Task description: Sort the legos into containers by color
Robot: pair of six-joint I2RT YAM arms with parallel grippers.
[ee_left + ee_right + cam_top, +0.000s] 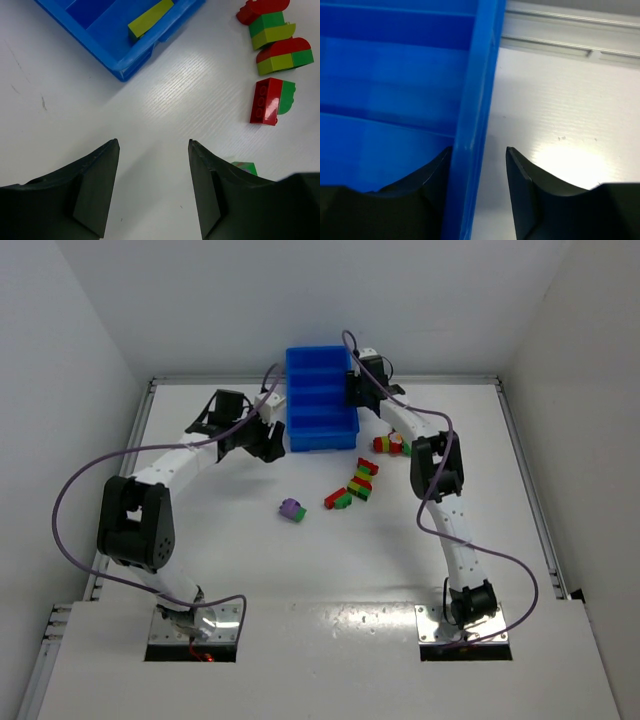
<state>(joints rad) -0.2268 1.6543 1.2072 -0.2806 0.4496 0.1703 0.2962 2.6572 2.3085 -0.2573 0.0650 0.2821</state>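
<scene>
From above: bright blue plastic divided tray (320, 390) sits by the far edge, small red, green and purple plastic bricks (362, 486) loose on the open white table (240, 555). Left wrist: left gripper (153, 142) gapes wide over bare tabletop. Right wrist: right gripper (479, 150) narrowly straddles the tray's right wall, can't tell if it's pinching.

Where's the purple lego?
In the top view, the small purple plastic brick lies on the white table, left of the red and green bricks, nearer than the blue tray.

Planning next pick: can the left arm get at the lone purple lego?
Probably yes: the purple lego lies apart from the other bricks, bare table between it and the left pincer, whose jaws stand open and empty.
</scene>
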